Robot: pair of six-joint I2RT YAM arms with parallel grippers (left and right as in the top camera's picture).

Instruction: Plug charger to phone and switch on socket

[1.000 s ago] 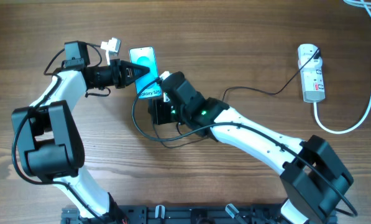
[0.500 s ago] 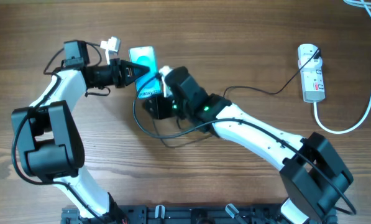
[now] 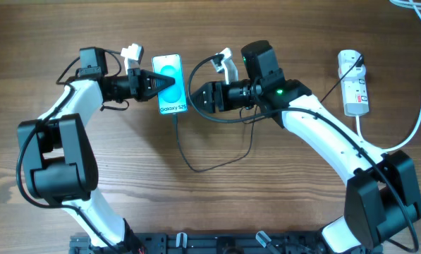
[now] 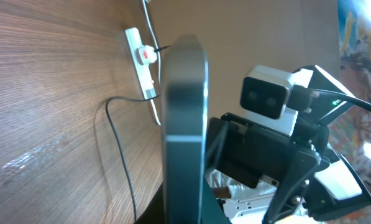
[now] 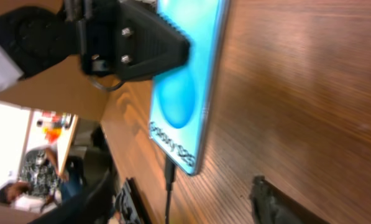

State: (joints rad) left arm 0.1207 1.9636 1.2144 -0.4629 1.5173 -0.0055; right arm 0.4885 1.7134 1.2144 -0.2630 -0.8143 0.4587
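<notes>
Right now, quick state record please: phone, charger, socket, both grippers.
phone: clamped by the left gripper, screen up
charger: connector seated in the phone's "Galaxy" end, cable looping across the table toward the socket
socket: far right, no gripper on it; switch state cannot be told
left gripper: shut on the phone
right gripper: open, empty, just beside the phone
</notes>
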